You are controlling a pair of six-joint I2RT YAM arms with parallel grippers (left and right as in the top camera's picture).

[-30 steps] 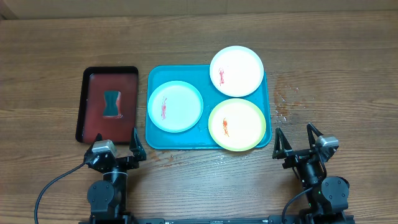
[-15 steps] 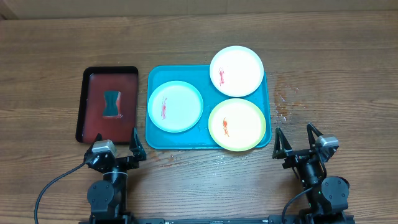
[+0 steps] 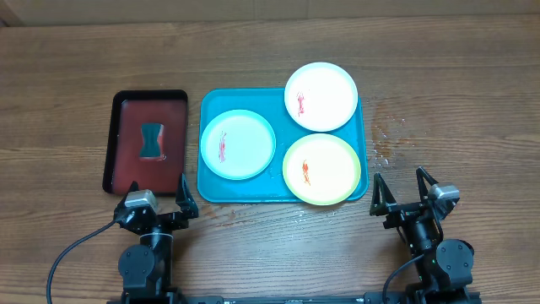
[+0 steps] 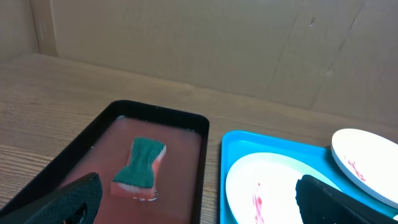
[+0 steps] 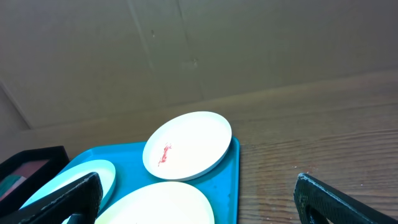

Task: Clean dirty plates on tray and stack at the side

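The turquoise tray point(image 3: 209, 181) lies mid-table with three smeared plates on it: white point(image 3: 321, 96) at its far right, light blue point(image 3: 238, 144) at its left, yellow-green point(image 3: 321, 170) at its near right. My left gripper point(image 3: 157, 199) is open and empty at the near edge, in front of the black tray. My right gripper point(image 3: 401, 190) is open and empty, near the tray's right corner. The left wrist view shows the light blue plate point(image 4: 267, 190) and white plate point(image 4: 367, 163). The right wrist view shows the white plate point(image 5: 186, 144), yellow-green plate point(image 5: 161, 204) and tray point(image 5: 231, 186).
A black tray with a dark red inside point(image 3: 145, 142) lies left of the turquoise tray and holds a green sponge point(image 3: 152, 140), also in the left wrist view point(image 4: 140, 168). Water drops point(image 3: 381, 139) spot the wooden table right of the turquoise tray.
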